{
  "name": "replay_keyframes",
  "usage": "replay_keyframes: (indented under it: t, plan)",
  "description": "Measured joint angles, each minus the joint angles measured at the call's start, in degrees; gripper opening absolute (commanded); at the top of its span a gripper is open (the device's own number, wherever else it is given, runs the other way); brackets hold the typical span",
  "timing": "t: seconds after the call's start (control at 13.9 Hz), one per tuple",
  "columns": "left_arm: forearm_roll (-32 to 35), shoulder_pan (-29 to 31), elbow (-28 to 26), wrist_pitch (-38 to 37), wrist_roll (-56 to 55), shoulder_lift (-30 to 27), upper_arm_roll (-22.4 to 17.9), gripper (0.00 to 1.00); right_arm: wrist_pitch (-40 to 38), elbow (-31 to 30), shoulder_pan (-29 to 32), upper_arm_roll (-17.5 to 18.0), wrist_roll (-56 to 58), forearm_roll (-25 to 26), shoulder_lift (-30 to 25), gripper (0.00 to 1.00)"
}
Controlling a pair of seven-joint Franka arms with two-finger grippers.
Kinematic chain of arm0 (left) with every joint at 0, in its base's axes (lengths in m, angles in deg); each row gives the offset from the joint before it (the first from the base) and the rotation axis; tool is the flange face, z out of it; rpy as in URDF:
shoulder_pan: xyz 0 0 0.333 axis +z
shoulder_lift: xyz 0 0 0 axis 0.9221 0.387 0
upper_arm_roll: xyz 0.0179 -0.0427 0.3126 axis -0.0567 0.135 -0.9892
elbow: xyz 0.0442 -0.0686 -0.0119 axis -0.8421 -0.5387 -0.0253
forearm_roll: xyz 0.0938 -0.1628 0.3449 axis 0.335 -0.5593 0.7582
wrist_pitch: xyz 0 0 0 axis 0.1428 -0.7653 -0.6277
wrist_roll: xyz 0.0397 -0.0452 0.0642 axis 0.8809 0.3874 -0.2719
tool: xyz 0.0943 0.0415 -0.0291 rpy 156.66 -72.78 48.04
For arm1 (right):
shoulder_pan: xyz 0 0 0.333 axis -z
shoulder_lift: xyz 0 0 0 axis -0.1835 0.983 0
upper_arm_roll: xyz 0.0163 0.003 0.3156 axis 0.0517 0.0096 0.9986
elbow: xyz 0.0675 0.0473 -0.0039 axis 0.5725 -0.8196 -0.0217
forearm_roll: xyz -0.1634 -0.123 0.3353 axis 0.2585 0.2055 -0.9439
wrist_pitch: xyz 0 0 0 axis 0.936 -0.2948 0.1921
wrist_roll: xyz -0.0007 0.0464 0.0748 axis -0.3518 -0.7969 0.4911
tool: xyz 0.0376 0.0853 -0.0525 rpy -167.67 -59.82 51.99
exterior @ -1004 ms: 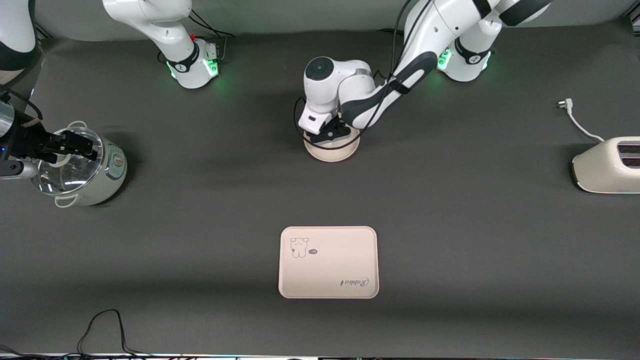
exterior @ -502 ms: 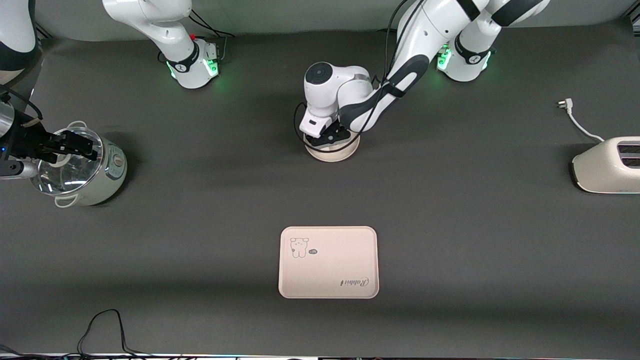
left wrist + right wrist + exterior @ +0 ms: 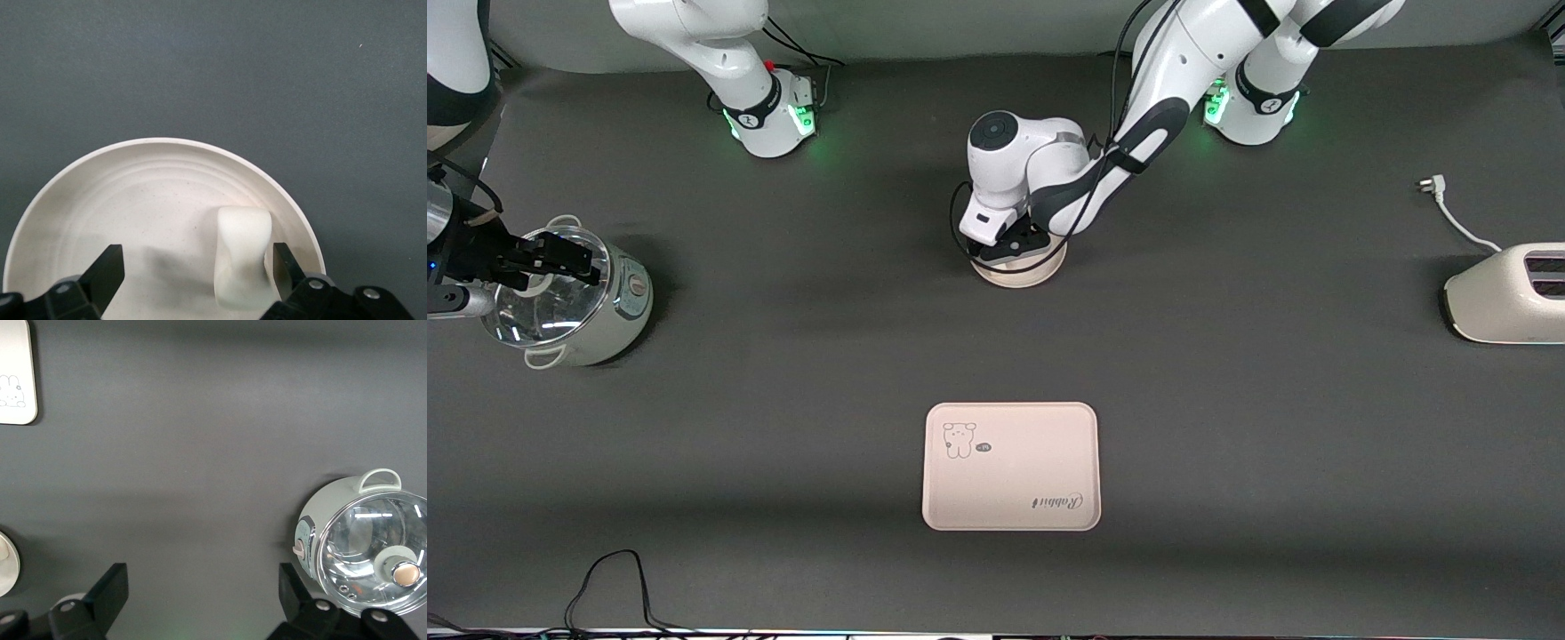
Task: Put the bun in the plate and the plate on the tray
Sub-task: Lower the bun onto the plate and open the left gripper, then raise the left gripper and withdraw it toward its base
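Note:
The round cream plate sits on the table between the arm bases and the tray, mostly covered by my left gripper. In the left wrist view my left gripper is open low over the plate. The small off-white bun lies in the plate between the jaws, close to one finger. The bun is hidden in the front view. The cream-pink tray lies empty, nearer to the front camera than the plate. My right gripper is open and empty high above the table beside the cooker.
A pale green rice cooker with a glass lid stands at the right arm's end of the table and also shows in the right wrist view. A white toaster with its plug cord sits at the left arm's end of the table. A black cable lies near the front edge.
My left arm has shifted slightly over the plate. The right arm, the tray and the cooker have not moved.

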Motion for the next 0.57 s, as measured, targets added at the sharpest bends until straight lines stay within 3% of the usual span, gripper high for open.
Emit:
replay_keyframes:
  t: [0.36,0.57]
  plan:
    - [0.2,0.0,2.22,-1.77,0.18,-0.85,0.0,1.0,0.0,0.0,0.0,0.0,0.0,0.0,0.0,1.0]
    - [-0.64,0.15,5.37,-6.62,3.17,-3.54,0.41,1.0,0.0,0.0,0.0,0.0,0.0,0.0,0.0,1.0]
